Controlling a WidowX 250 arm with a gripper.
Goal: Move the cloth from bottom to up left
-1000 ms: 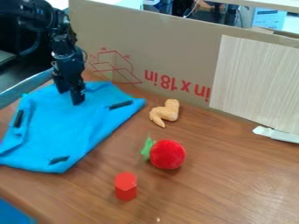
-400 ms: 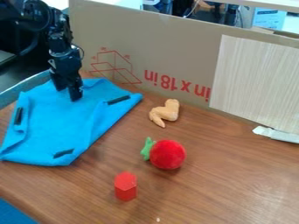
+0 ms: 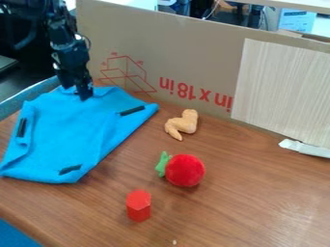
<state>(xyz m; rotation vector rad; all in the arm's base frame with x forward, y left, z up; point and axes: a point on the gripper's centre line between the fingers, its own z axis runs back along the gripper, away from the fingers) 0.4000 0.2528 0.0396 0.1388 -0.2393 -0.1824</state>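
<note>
Blue cloth point(image 3: 67, 137) | on wooden table point(image 3: 251, 193) | hand point(image 3: 76, 91) at far edge

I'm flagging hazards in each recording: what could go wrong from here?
The pincer is lifting just above the upper edge of the cloth, and a snag might drag it along. The cloth also lies close to the cardboard wall, so a push that way could bunch it.

**Cardboard panel point(image 3: 177, 53) stood behind wooden table point(image 3: 251, 202)**

A pale wood-grain board point(image 3: 280, 91) covered the panel's right part. Beyond its top right, a blue-and-white box point(image 3: 297, 20) showed below a pale ledge point(image 3: 303, 5). Light glossed the table in front.
</note>
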